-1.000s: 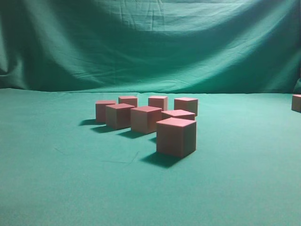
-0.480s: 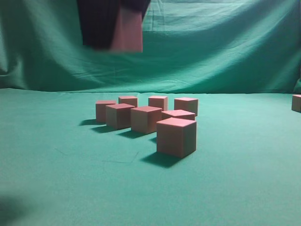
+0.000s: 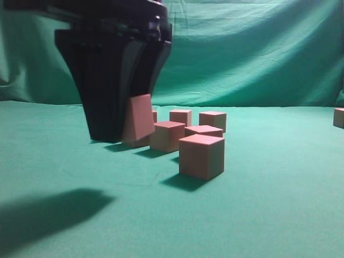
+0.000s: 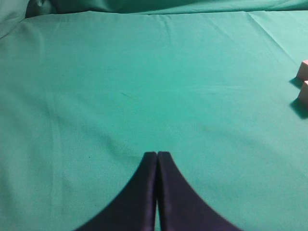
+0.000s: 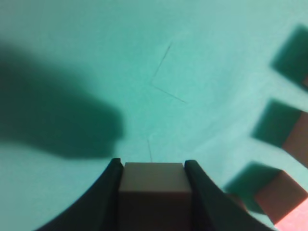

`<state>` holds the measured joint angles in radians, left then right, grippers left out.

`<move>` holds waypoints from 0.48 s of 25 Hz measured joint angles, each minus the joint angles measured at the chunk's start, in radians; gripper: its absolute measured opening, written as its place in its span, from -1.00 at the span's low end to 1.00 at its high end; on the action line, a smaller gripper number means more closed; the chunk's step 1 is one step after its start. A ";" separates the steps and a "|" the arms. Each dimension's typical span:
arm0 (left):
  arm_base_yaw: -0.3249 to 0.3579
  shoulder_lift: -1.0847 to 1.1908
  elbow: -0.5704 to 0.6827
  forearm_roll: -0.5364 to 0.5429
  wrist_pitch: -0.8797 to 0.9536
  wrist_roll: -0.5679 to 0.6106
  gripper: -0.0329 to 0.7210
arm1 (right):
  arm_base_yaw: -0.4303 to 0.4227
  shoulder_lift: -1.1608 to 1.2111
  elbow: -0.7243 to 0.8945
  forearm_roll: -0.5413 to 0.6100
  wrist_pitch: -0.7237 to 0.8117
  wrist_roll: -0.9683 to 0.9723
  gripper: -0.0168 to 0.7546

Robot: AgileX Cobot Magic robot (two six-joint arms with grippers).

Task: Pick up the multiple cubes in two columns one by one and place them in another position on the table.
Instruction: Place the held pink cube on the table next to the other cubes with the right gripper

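My right gripper (image 3: 122,134) is a large black shape at the left of the exterior view, shut on one pinkish cube (image 3: 138,119) that it holds tilted, low over the table (image 3: 269,204). In the right wrist view that cube (image 5: 153,185) fills the gap between both fingers (image 5: 108,192). Several more cubes stand in a cluster to its right, the nearest (image 3: 201,156) in front, others (image 3: 167,135) (image 3: 213,120) behind. The gripper hides the cluster's left part. My left gripper (image 4: 157,155) is shut and empty over bare cloth, with two cubes (image 4: 303,70) at that view's right edge.
A single cube (image 3: 338,117) sits alone at the far right edge. A wrinkled green backdrop (image 3: 242,48) hangs behind the table. The gripper's dark shadow (image 3: 54,209) lies on the cloth at the front left.
The right gripper with its cube has come down from the top of the exterior view to table height, and now covers the cluster's left cubes. Its shadow has grown at the front left.
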<state>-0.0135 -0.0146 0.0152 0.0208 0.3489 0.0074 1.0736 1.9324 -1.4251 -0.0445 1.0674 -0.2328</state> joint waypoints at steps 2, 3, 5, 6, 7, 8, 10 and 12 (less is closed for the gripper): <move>0.000 0.000 0.000 0.000 0.000 0.000 -0.91 | 0.000 0.011 0.000 0.000 -0.004 -0.017 -0.29; 0.000 0.000 0.000 0.000 0.000 0.000 -0.91 | 0.000 0.020 0.000 0.000 -0.007 -0.020 -0.29; 0.000 0.000 0.000 0.000 0.000 0.000 -0.91 | 0.000 0.034 0.000 0.000 -0.016 -0.024 -0.29; 0.000 0.000 0.000 0.000 0.000 0.000 -0.91 | 0.000 0.040 0.000 0.000 -0.019 -0.024 -0.29; 0.000 0.000 0.000 0.000 0.000 0.000 -0.91 | 0.000 0.046 0.002 0.000 -0.026 -0.024 -0.29; 0.000 0.000 0.000 0.000 0.000 0.000 -0.91 | 0.000 0.048 0.004 0.000 -0.034 -0.026 -0.29; 0.000 0.000 0.000 0.000 0.000 0.000 -0.91 | 0.002 0.048 0.004 0.000 -0.051 -0.026 -0.29; 0.000 0.000 0.000 0.000 0.000 0.000 -0.91 | 0.002 0.048 0.004 0.000 -0.057 -0.026 -0.29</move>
<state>-0.0135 -0.0146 0.0152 0.0208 0.3489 0.0074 1.0752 1.9801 -1.4212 -0.0445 1.0103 -0.2591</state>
